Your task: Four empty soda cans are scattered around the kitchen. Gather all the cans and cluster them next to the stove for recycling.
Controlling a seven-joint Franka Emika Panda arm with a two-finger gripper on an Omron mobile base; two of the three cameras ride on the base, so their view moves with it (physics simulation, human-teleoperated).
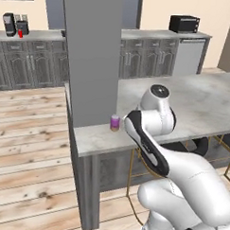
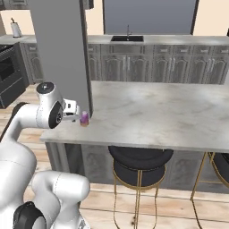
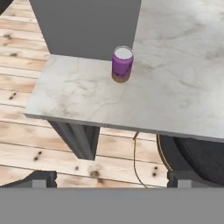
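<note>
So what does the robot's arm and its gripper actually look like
The arm is glossy white with rounded, bulging segments and black bands at the joints. A round dark grey cap tops one joint. The gripper ends in two small, dark, blocky fingertips. No cables are visible.

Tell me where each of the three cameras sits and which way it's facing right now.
Left base view: behind the arm's left, looking over the island counter at the purple can; the arm shows lower right.
Right base view: behind its right, facing the sink wall; the arm shows lower left.
Hand view: on the hand, looking down at the can, with the open gripper at the bottom.
All three share the can by the grey pillar.
</note>
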